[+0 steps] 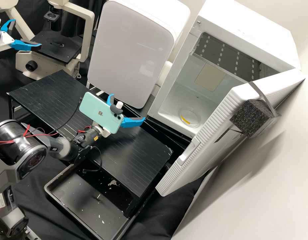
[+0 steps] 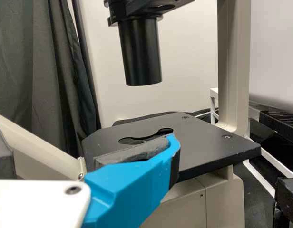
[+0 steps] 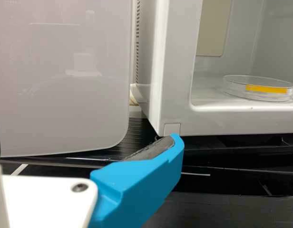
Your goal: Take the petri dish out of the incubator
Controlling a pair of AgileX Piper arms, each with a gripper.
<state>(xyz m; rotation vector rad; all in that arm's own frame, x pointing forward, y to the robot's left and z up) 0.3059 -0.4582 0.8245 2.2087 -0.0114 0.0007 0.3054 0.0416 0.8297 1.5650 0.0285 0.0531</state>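
White incubator (image 1: 247, 31) on the right of the high view, door (image 1: 224, 106) standing wide open. Microscope (image 1: 55, 43) at the far left, left claw (image 1: 27, 33) by its stage, released, nothing between the fingers. Right claw (image 1: 127, 106) outside the incubator, over the black rack (image 1: 140, 156), also released and holding nothing. Petri dish (image 1: 190, 118) lies flat on the incubator floor, near the opening, yellow strip (image 3: 265, 89) on its side. Step in hand, judged: approach, pre-grasp. Next move likely: right claw in through the opening, line up low, close on the dish rim, then draw it out level
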